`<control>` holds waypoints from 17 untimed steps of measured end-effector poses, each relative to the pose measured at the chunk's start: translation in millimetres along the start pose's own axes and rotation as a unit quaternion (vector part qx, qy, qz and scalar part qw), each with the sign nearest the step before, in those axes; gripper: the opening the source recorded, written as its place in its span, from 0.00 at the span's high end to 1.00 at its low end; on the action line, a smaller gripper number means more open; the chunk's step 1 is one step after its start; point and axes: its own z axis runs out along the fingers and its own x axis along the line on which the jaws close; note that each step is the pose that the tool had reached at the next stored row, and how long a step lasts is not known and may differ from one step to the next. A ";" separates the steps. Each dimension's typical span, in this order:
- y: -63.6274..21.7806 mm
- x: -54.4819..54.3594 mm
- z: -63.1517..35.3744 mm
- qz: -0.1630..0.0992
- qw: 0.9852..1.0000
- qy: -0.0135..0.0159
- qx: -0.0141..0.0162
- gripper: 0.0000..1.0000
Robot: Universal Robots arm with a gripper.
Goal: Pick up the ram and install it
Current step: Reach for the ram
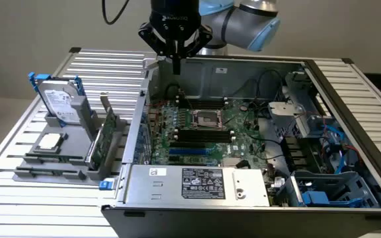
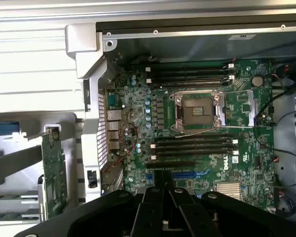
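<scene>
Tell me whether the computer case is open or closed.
Open: the case has no side panel on, and the motherboard lies exposed inside.

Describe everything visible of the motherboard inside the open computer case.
The motherboard is a green circuit board lying flat on the floor of the open metal case. At its middle sits a square processor socket in a metal frame, with long black slots on two sides that look empty. A blue slot, a small silver finned heatsink and white Dell lettering sit near one edge. Black cables cross one end. The hand hangs above, apart from it.
</scene>
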 end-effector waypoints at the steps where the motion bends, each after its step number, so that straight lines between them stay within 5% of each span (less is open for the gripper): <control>1: 0.0 0.0 0.0 0.000 1.000 0.000 0.000 0.89; 14: -0.1 1.2 -0.1 0.000 1.000 0.000 0.000 0.89; 17: -0.9 12.7 -0.3 0.000 1.000 0.002 0.000 0.89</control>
